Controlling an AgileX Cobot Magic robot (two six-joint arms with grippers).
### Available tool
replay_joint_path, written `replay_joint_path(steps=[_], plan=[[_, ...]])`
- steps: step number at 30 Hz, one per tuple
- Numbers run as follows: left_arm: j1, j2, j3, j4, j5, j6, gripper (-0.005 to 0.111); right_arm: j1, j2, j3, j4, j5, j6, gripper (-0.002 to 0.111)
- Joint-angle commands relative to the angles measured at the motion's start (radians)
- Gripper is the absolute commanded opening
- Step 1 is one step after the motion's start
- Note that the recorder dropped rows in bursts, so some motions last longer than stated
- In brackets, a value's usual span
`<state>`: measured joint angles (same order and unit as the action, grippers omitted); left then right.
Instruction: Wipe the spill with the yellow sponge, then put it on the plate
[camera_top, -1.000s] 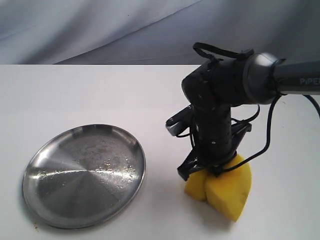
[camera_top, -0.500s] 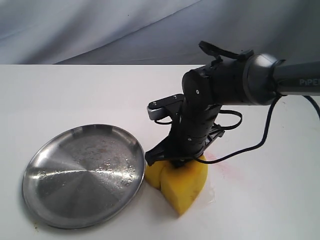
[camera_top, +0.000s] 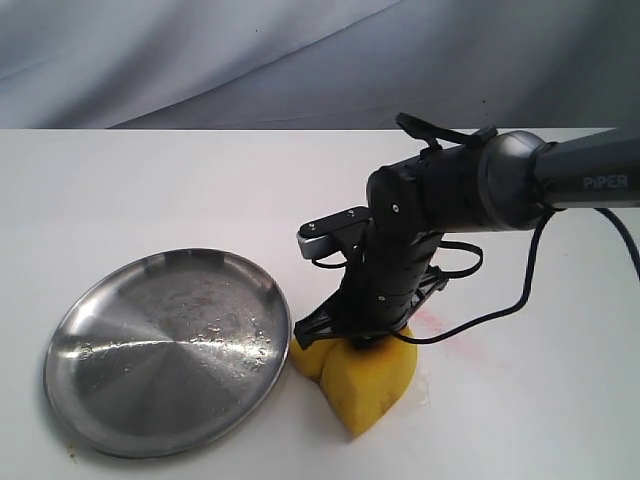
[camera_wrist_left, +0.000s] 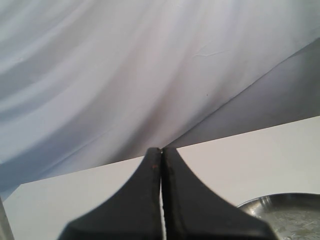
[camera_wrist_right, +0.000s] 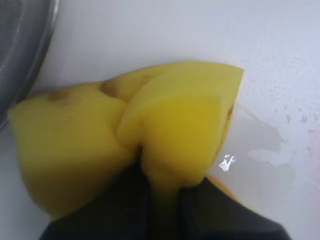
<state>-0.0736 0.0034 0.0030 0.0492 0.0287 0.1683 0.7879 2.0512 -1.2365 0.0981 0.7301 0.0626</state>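
Wiping looks nearly done; plating remains.
The right tool (camera_top: 355, 335) is clamped on the yellow sponge (camera_top: 365, 385), pressing it folded against the bench (camera_top: 150, 190) just beside the plate (camera_top: 160, 350); no amber spill shows, only a wet film (camera_wrist_right: 265, 150) and a faint pink streak (camera_top: 437, 320). The left tool (camera_wrist_left: 161, 167) is pressed together, empty.

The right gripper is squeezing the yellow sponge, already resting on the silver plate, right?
Not quite. The right gripper does squeeze the yellow sponge, but it rests on the table beside the plate, as the exterior view shows.
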Motion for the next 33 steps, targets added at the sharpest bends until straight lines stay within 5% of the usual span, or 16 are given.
replay_joint_path(steps=[1,11,17,25,33], plan=[[0.004,-0.003,-0.003,-0.007,-0.005,-0.009,0.0,0.011,0.018,0.025,-0.086,0.052,0.052,0.0],[0.004,-0.003,-0.003,-0.007,-0.005,-0.009,0.0,0.011,-0.231,0.011,-0.486,0.187,0.286,0.0],[0.004,-0.003,-0.003,-0.007,-0.005,-0.009,0.0,0.016,-0.29,-0.133,-0.388,0.121,0.274,0.0],[0.004,-0.003,-0.003,-0.007,-0.005,-0.009,0.0,0.062,-0.24,-0.246,-0.023,-0.115,0.031,0.0],[0.004,-0.003,-0.003,-0.007,-0.005,-0.009,0.0,0.121,-0.089,-0.278,0.009,-0.196,0.052,0.0]])
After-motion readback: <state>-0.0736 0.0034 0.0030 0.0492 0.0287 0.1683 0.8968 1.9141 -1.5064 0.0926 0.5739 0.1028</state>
